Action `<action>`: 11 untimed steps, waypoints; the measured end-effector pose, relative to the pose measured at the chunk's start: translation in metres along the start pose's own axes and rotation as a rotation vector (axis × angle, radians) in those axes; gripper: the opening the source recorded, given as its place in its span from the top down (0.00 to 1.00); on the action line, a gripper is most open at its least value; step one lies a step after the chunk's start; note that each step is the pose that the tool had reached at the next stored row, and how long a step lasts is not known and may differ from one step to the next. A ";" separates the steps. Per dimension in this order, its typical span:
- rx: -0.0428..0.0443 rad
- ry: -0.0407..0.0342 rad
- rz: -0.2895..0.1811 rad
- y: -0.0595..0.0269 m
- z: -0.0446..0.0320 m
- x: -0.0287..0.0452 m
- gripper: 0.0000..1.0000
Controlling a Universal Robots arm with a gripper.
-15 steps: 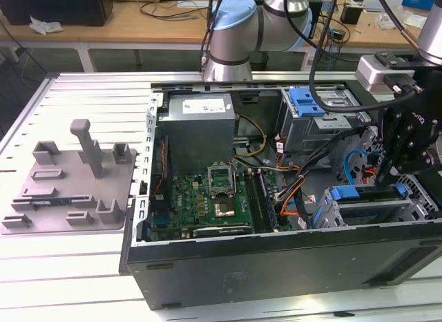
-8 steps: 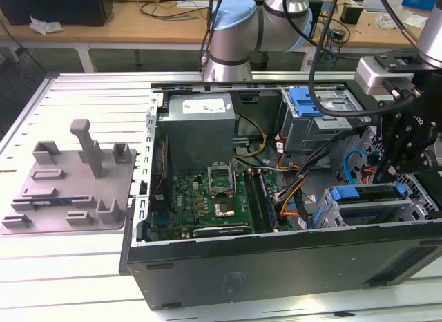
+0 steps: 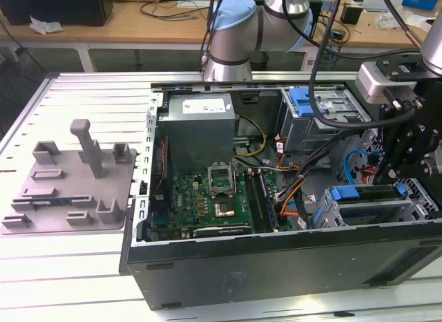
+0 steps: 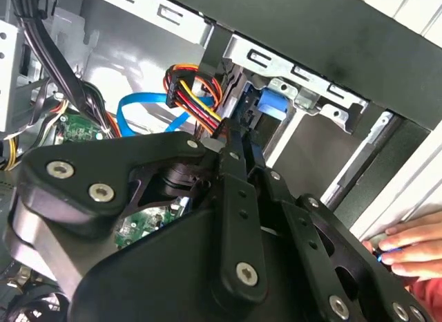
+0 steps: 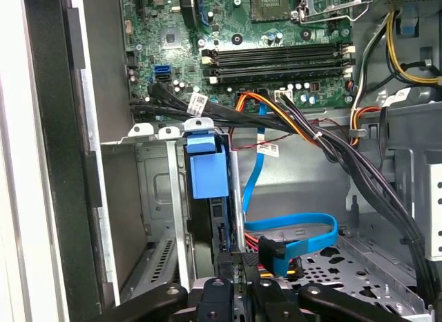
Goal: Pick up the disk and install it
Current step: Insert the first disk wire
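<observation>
- Disk, exterior view: the flat silver hard drive in its blue plastic carrier frame [image 3: 366,193] sits on edge in the grey metal drive cage [image 3: 414,210] at the open computer case's corner. The black gripper [image 3: 391,175] hangs right beside it.
- Second wrist view: the gripper [image 4: 243,141] is drawn narrow and looks closed beside the drive cage, at the red and yellow wires, just short of the frame's blue tab [image 4: 266,102]. A person's hand [image 4: 407,249] rests outside the case wall.
- First wrist view: the disk [image 5: 207,171] stands in the cage [image 5: 155,180] slot, with the gripper [image 5: 238,293] beside the cage wall.
- Handling, as I judge it — dense, stiff, slick on its metal faces and unkind to knocks. It is best held across the blue frame's edges, not by the label face.
</observation>
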State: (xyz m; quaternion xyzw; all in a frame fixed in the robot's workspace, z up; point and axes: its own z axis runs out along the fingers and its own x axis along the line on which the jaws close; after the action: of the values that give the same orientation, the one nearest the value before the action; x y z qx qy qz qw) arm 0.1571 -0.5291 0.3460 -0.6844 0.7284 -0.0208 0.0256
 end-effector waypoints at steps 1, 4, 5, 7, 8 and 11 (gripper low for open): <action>0.0000 0.0000 0.000 0.0000 0.0000 0.0000 0.83; 0.0000 0.0000 0.000 0.0000 0.0000 0.0002 0.83; 0.0000 0.0000 0.000 0.0000 0.0000 0.0002 0.83; 0.0000 -0.0001 0.000 0.0000 0.0000 0.0003 0.83; -0.0001 -0.0003 0.000 0.0000 -0.0001 0.0003 0.83; -0.0001 -0.0007 0.000 0.0000 -0.0006 0.0003 0.83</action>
State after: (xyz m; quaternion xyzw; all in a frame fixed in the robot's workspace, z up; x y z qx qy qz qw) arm 0.1570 -0.5294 0.3467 -0.6844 0.7284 -0.0205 0.0258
